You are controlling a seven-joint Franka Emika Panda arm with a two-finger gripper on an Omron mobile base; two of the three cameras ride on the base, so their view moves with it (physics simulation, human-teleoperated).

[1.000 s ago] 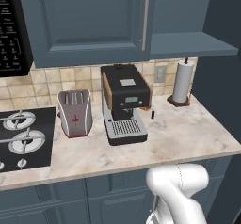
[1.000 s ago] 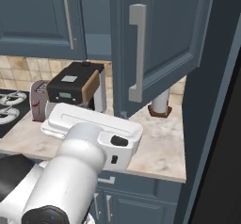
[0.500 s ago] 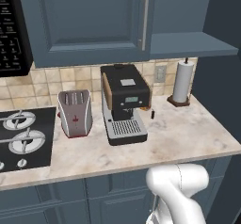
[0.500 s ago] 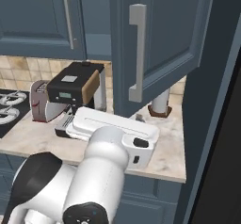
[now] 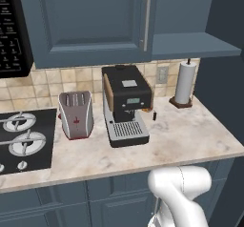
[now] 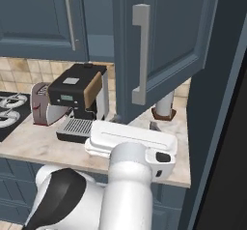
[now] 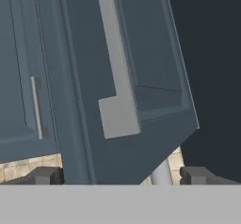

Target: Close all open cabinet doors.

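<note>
Facing the open cupboard door, not yet touching it.

From the left base camera I am seeing a closed door above the coffee machine. From the right, the open door is swinging out over the counter. Through my hand camera, my gripper is standing released beneath its handle; I am risking snagging that handle. The door's top is cut off.

**Two base cameras over the counter, hand camera close on the open door**

Both base views look forward and down, from left and right, sharing the espresso machine, toaster and counter's right end. The hand view faces up, close to the open cabinet door.
</note>
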